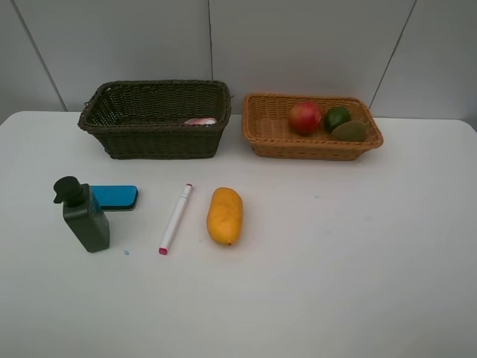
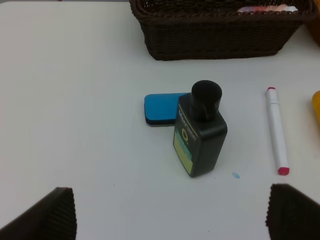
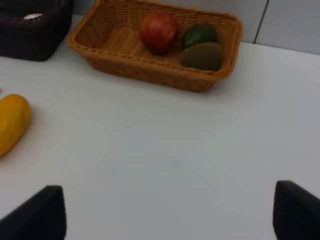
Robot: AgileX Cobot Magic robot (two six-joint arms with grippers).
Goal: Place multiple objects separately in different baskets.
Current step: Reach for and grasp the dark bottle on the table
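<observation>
nearest the robot, both pincers hang over bare table (image 1: 335,261) with nothing between their fingers: the left gripper (image 2: 172,215) stands wide apart, and so does the right gripper (image 3: 169,212). neither shows in the high view.

take the table's middle as the dial, with twelve pointing away from the robot. at nine o'clock the dark green pump bottle (image 1: 86,220) stands upright, pump head on top. it looks like stiff plastic, probably weighty and tippy if pushed high, so i'd pinch the flat body below the shoulder, not the pump. at the bottle's one o'clock lies the blue flat eraser (image 1: 115,197), touching it or very nearly; i cannot tell which. the eraser is low and light, best taken across its short width.

toward ten o'clock of the dial lies the white pink-tipped marker (image 1: 176,218). it is light, stiff, round and apt to roll, so grip it mid-barrel, across it. at its three o'clock, apart from it, lies the yellow-orange mango (image 1: 225,216), smooth, rounded and heavy-looking; take it across the narrow waist.

farthest, at eleven o'clock, the dark basket (image 1: 156,142) holds the pink small bottle (image 1: 200,121). at one o'clock the light basket (image 1: 313,147) holds the red apple-like fruit (image 1: 305,118), the green lime (image 1: 337,117) and the brown kiwi (image 1: 349,131), close together.
</observation>
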